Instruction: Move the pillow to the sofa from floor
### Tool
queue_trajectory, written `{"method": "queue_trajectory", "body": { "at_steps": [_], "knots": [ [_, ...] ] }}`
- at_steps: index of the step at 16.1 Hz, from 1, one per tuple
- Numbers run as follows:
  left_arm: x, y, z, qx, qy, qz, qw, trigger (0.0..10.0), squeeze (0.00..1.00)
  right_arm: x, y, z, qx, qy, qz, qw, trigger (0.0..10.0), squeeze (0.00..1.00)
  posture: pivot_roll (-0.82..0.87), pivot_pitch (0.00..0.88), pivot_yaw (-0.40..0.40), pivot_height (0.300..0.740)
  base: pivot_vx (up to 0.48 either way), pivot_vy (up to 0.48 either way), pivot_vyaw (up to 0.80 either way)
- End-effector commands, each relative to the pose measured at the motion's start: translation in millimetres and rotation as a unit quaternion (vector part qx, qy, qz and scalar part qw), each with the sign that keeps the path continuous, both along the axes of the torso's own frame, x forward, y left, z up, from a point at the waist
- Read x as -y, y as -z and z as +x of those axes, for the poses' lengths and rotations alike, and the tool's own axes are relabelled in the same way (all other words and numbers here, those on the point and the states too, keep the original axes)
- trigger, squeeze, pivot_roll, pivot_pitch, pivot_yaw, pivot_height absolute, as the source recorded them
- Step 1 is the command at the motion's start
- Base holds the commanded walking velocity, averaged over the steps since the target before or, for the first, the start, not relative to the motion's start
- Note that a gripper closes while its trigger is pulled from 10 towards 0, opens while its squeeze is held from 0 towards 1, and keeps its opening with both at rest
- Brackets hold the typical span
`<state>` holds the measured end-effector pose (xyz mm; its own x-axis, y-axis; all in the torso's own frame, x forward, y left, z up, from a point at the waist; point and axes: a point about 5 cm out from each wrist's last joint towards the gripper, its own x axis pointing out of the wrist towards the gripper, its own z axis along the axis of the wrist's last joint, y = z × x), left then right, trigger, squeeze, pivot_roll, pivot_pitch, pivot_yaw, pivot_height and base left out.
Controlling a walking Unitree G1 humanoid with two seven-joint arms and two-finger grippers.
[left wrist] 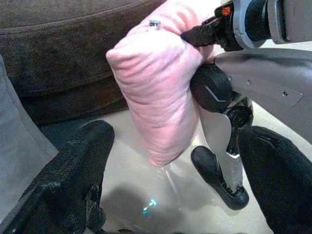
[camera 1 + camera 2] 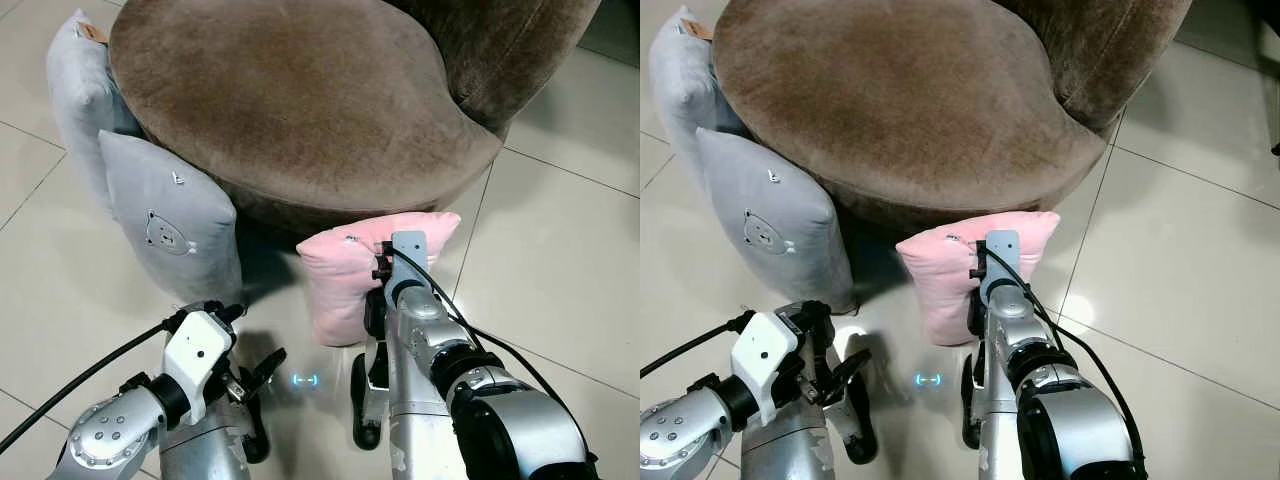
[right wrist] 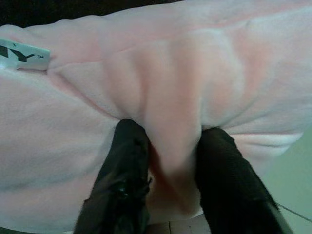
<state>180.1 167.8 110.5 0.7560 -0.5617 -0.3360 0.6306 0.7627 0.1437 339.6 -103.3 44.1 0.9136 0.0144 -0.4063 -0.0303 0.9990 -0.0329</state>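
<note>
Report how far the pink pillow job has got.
Done: the right gripper has pinched a fold of the pink pillow. In hand: that grip; the pillow still stands on the tiled floor against the brown sofa. Left: lift it onto the seat. The left gripper is open nearby.

Right gripper (image 3: pixel 168 170) pinching; left gripper (image 1: pixel 180 180) jaws apart.

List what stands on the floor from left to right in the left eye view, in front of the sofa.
Grey pillow → bear pillow → left claw → pink pillow, pinched by the right claw.
</note>
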Motion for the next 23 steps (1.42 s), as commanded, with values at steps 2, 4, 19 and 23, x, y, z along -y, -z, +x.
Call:
{"method": "queue_trajectory", "body": {
  "at_steps": [2,4,19,23],
  "knots": [
    [2.5,4.7,-6.8,-0.02,0.007,-0.004,1.0,10.0,0.0,0.2,14.0,-9.6,-0.035,-0.003,-0.001,0.999,0.0,0.0,0.02,0.356,-0.055,0.5,0.0,0.0,0.0],
    [2.4,4.7,-6.9,-0.02,0.006,-0.004,1.0,10.0,0.0,0.0,14.7,-10.1,-0.036,-0.004,-0.003,0.999,0.0,0.0,0.02,0.356,-0.056,0.5,0.0,0.0,0.0],
    [-0.5,8.9,-10.4,-0.018,0.001,0.002,1.0,10.0,0.0,-31.7,22.7,-34.0,0.009,-0.196,0.093,0.976,0.0,0.0,0.01,0.272,-0.046,0.5,0.0,0.0,0.0],
    [-3.4,10.6,-6.2,-0.005,-0.016,0.007,1.0,10.0,0.0,-13.0,8.2,-29.1,0.069,-0.177,0.132,0.973,0.0,0.0,0.01,0.238,-0.039,0.5,0.0,0.0,0.0]
  ]
}}
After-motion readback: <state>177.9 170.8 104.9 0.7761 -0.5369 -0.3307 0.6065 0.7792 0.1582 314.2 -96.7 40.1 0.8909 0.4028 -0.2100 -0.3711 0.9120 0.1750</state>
